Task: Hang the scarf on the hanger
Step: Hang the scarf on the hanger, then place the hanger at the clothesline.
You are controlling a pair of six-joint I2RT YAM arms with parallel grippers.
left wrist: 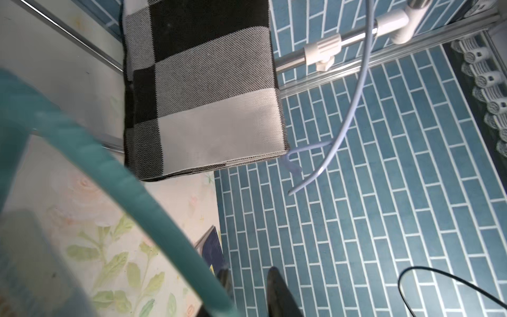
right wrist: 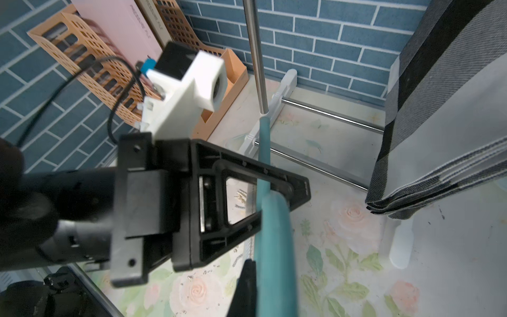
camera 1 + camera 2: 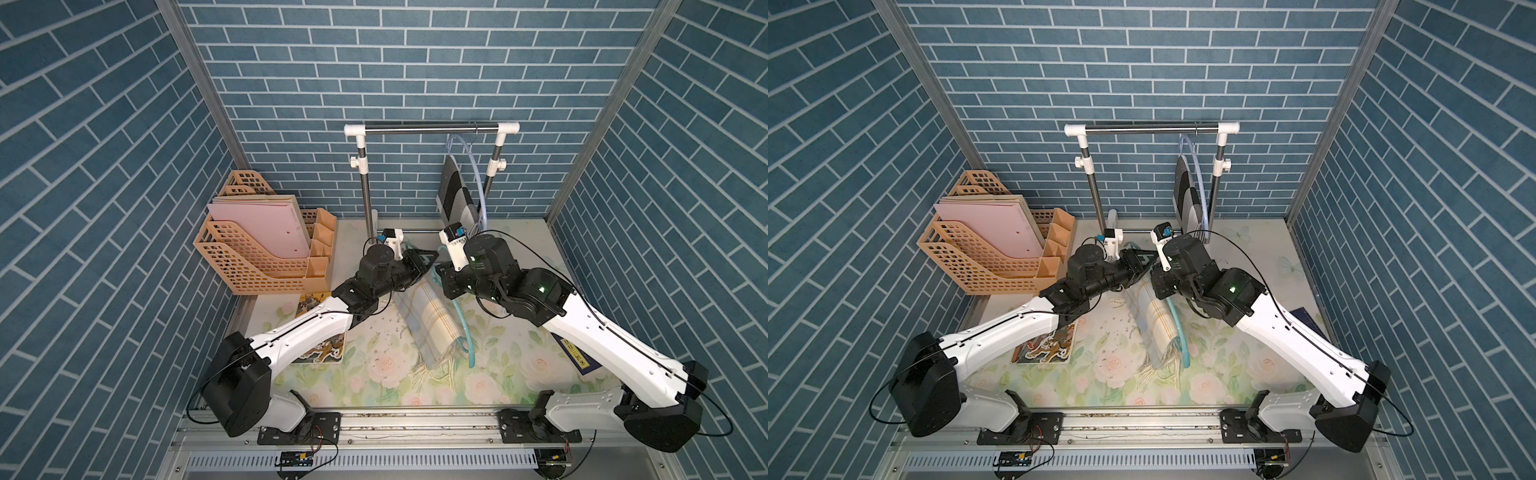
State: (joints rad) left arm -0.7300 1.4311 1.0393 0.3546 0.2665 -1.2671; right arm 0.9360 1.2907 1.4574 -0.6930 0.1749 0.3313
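Two arms meet over the floral table (image 3: 519, 365), in front of the clothes rack (image 3: 432, 130) (a grey checked scarf (image 3: 455, 195) hangs there). Between them the plaid scarf (image 3: 428, 320) lies with its fringe toward the front, touching the teal hanger (image 3: 462, 326). On that hanger's bar the left gripper (image 2: 285, 192) is closing, and the right gripper (image 2: 251, 274) pinches it.

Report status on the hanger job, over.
Right gripper shut on teal hanger. Left gripper beside it, grip unclear. Plaid scarf against hanger, fringe on table. Checked scarf on rack close behind.
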